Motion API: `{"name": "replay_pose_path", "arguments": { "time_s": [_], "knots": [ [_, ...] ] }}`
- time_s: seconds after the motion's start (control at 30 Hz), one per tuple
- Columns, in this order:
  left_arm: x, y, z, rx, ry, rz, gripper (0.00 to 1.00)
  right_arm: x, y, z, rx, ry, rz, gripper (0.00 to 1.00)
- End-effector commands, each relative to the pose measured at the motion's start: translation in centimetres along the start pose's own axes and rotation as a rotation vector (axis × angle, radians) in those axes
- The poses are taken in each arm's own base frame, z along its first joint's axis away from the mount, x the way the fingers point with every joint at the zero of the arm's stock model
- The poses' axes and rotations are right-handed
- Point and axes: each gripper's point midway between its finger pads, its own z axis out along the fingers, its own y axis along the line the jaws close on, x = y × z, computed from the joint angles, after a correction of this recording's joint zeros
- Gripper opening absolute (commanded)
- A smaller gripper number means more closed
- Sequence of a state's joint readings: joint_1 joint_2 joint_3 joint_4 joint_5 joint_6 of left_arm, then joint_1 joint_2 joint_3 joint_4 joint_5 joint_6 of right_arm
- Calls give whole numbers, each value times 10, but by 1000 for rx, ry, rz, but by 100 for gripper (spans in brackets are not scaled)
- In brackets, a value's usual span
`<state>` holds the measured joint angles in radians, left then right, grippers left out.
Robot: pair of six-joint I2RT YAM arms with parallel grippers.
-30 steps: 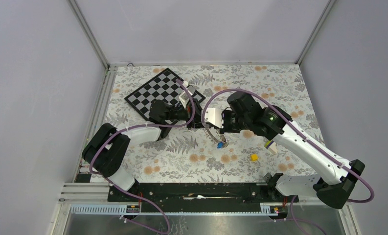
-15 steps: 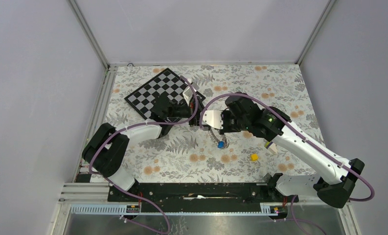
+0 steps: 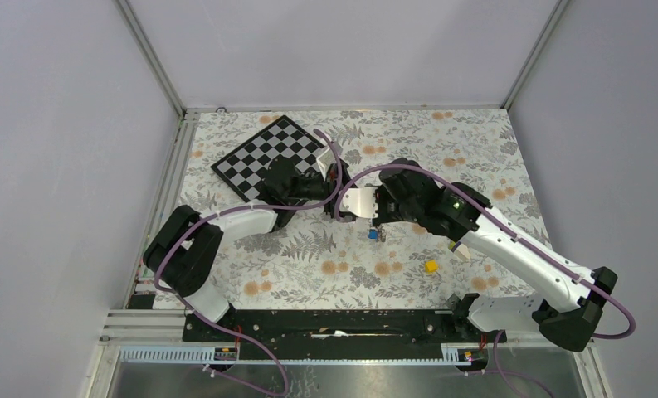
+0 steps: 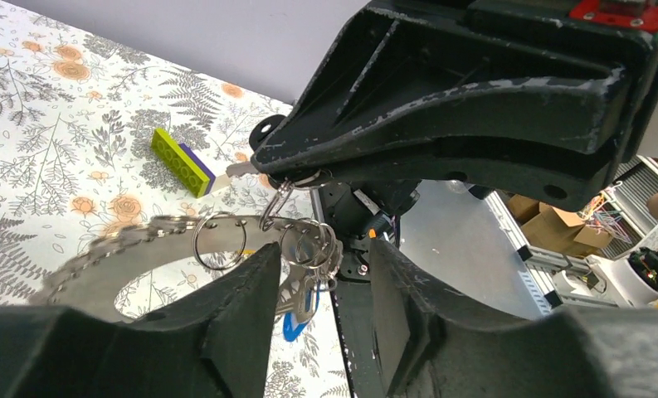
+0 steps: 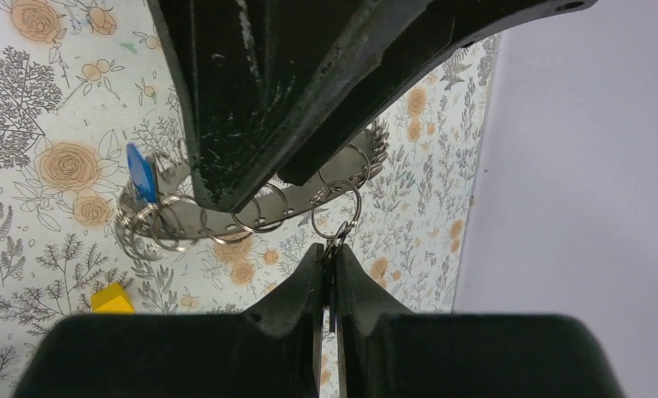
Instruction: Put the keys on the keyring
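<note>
Passing the keyring from the left gripper to the right.
Left gripper (image 4: pixel 325 249) opens to release the keyring; right gripper (image 5: pixel 331 249), closed on the clasp, should hold it gently.

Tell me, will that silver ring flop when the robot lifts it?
Probably not: the keyring holds a stiff curve. Its small rings and the blue key dangle freely, so they would likely swing and jingle. It seems light: the right gripper pinches only a tiny clip.
</note>
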<state>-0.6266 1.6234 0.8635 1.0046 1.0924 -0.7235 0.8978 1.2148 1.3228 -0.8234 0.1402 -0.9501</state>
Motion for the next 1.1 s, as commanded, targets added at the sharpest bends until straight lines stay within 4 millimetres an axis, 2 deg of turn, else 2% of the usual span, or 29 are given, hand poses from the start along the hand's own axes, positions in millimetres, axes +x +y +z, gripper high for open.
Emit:
{"name": "replay_pose_path", "arguments": {
  "time_s": [0.0, 0.1, 0.2, 0.27, 0.43, 0.67, 0.8, 0.9, 1.07],
  "knots": [
    [-12, -5, -9, 11, -26, 121, 49, -3, -13, 0, 67, 2, -25, 0],
    [-21, -2, -23, -25, -48, 165, 56, -2, -10, 2, 59, 9, -27, 0],
    [-34, 4, -43, -93, -80, 227, 74, 0, -7, 6, 49, 26, -39, 0],
    [-39, 13, -55, -151, -82, 238, 80, 1, -5, 9, 45, 44, -55, 0],
    [-58, 37, -84, -317, -96, 265, 81, -5, 4, 21, 18, 61, -93, 0],
    [-89, 58, -117, -507, -139, 291, 82, -40, 13, 34, -42, 0, -87, 0],
    [-100, 68, -131, -588, -143, 286, 82, -56, 21, 38, -98, -52, -55, 0],
    [-102, 71, -138, -619, -127, 288, 82, -47, 36, 47, -128, -37, -50, 0],
    [-100, 71, -137, -600, -77, 333, 82, -10, 81, 64, -208, 47, -35, 0]
  ]
}}
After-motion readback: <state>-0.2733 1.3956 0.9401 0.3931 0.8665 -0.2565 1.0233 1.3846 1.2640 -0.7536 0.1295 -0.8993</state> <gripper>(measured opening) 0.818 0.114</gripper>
